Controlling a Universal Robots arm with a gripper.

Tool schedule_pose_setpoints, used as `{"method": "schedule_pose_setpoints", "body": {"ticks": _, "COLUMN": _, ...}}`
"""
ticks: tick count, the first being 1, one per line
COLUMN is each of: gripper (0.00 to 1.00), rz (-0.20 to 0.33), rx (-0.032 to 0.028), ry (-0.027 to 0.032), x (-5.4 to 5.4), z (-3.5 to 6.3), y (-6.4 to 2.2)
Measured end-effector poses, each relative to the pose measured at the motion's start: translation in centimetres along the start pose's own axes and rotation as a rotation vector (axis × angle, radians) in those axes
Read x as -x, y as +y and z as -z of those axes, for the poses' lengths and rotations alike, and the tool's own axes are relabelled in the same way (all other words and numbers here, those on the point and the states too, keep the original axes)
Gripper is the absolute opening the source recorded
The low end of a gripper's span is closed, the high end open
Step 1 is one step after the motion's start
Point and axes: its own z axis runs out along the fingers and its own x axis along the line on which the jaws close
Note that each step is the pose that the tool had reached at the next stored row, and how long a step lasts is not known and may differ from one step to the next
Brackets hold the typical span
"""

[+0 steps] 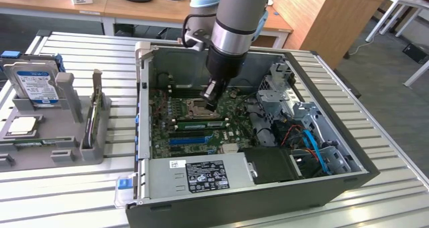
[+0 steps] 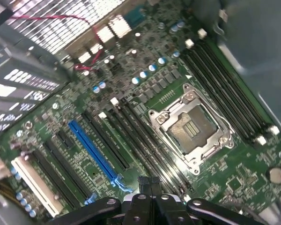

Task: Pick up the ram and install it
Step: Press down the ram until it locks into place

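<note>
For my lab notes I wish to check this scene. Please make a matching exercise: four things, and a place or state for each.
1 hard drive
2 CPU socket
3 power supply
4 tool

A shut, above the motherboard
B on the grey rack outside the case
C bears a black label
D empty, mid-motherboard

Pairs: 1-B, 2-D, 3-C, 4-A

No fine print is legible on the power supply label [image 1: 204, 175] or hard drive label [image 1: 35, 82].
</note>
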Motion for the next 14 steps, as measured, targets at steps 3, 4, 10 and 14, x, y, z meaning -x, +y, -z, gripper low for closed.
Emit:
{"method": "schedule_pose_setpoints", "body": {"ticks": 3, "gripper": 0.11, "rz": -0.049, "rx": 0.0, "ry": -0.0007, "x": 0.0, "z": 0.0, "y": 0.0}}
{"method": "schedule_pose_setpoints", "body": {"ticks": 4, "gripper": 0.11, "rz": -0.066, "rx": 0.0, "ry": -0.0009, "x": 0.0, "z": 0.0, "y": 0.0}}
{"method": "schedule_pose_setpoints", "body": {"ticks": 10, "gripper": 0.11, "rz": -0.162, "rx": -0.0001, "ry": -0.0022, "x": 0.0, "z": 0.0, "y": 0.0}}
{"method": "schedule_pose_setpoints", "body": {"ticks": 14, "gripper": 0.11, "rz": -0.224, "rx": -0.0001, "ry": -0.003, "x": 0.0, "z": 0.0, "y": 0.0}}
